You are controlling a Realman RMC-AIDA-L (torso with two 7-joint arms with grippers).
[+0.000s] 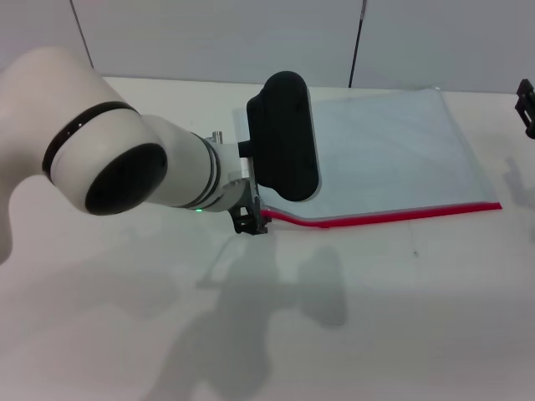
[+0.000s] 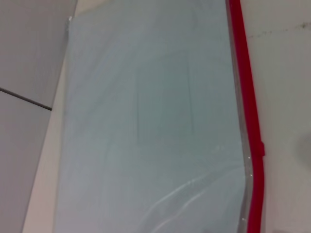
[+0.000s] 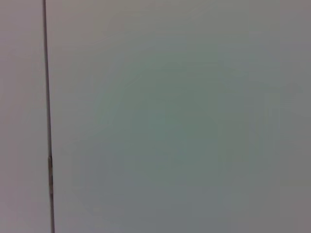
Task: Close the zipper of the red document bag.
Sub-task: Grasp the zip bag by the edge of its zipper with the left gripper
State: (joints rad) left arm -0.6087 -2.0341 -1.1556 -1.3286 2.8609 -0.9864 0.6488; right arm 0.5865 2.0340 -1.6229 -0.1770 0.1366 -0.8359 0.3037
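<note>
White table (image 1: pixel 401 317), grey wall, left gripper (image 1: pixel 249 224) at zipper (image 1: pixel 393 217) end, grip unclear, right gripper (image 1: pixel 527 107) parked.

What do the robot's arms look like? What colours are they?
The left arm is fat, round and glossy white, with a thin black ring around one joint and a round black cap facing us. A long rounded black block sits near its wrist, beside a tiny green light. Its left gripper is small and black. Only a black tip of the right gripper shows.
</note>
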